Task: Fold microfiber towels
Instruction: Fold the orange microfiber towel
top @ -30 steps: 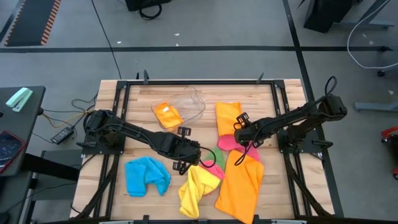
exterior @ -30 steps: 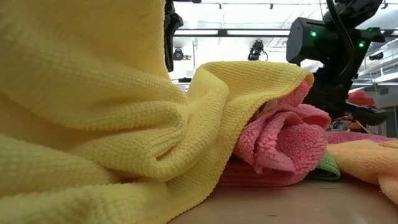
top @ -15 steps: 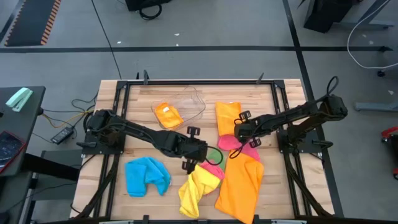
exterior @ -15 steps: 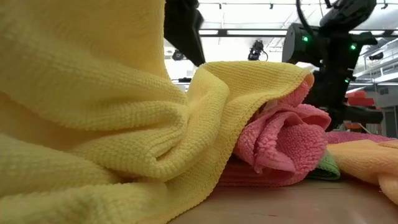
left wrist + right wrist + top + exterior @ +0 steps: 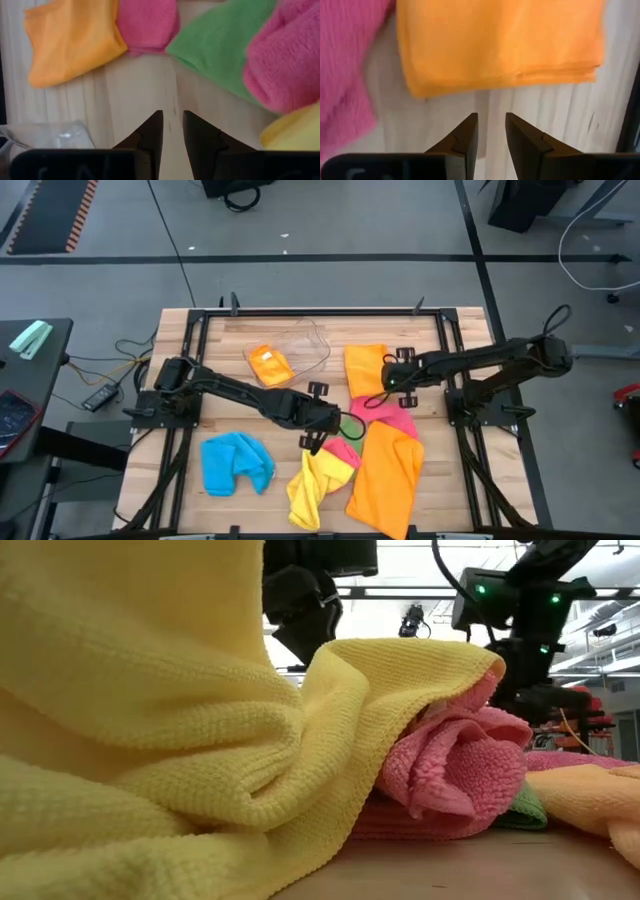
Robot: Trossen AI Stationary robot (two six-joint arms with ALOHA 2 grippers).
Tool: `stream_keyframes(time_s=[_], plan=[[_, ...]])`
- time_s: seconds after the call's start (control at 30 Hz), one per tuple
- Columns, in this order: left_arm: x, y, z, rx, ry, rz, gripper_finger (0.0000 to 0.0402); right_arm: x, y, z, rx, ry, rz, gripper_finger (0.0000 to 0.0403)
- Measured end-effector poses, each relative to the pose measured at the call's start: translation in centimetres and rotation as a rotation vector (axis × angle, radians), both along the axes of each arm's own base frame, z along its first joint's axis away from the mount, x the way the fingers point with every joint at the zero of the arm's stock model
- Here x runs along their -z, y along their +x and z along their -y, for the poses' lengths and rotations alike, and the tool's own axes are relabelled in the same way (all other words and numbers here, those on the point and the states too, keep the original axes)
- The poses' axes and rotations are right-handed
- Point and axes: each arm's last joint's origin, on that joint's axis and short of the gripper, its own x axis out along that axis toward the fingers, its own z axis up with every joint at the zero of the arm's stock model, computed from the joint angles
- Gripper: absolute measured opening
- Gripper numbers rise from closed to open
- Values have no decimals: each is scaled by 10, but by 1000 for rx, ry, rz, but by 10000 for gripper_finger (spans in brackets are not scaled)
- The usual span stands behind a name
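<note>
Several microfiber towels lie on the wooden table: a folded orange one, a pink one, a green one, a crumpled yellow one, a large orange one and a blue one. Another orange towel lies in the clear tub. My left gripper is open over bare wood beside the green towel. My right gripper is open above bare wood next to the folded orange towel. Neither holds anything.
The low view is mostly filled by the yellow towel, with a pink towel tucked against it. Black frame rails run along the table's edges. Bare wood shows left of the pile.
My right gripper has moved off the pink towel toward the far edge and has risen, rolling as it went. My left gripper has gone toward the table's right edge and down, toward the green and pink towels, coming into the low view above the yellow towel.
</note>
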Motion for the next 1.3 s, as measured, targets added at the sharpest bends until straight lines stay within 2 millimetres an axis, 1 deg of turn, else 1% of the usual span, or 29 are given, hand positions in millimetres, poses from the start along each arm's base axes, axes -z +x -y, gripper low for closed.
stream_keyframes(time_s=[0.1, 0.17, 0.27, 0.4, 0.53, 0.67, 0.77, 0.97, 1.2, 1.3], plan=[[0, 0, 1, 2, -24, 5, 86, -9, 7, 14, 20, 54, 163, 107], [0, 0, 2, -10, -45, 4, 85, -12, 10, 29, 58, 52, 246, 107], [1, -2, 5, -9, -56, -7, 80, -15, 10, 54, 148, 20, 323, 107], [1, -4, 11, 4, -57, -22, 76, -11, 4, 83, 255, 69, 381, 116], [1, -5, 12, 6, -56, -28, 79, 0, 2, 102, 319, 105, 392, 150], [2, -5, 11, 2, -55, -29, 82, 7, 8, 110, 328, 103, 427, 186], [1, -5, 11, 2, -55, -30, 80, 7, 12, 113, 330, 91, 464, 201], [2, -6, 11, -2, -55, -38, 73, 6, 8, 124, 372, 71, 494, 202], [1, -6, 11, -4, -56, -37, 79, 24, 5, 136, 432, 162, 480, 200], [1, -6, 11, -4, -56, -38, 79, 30, 6, 138, 440, 168, 468, 200]])
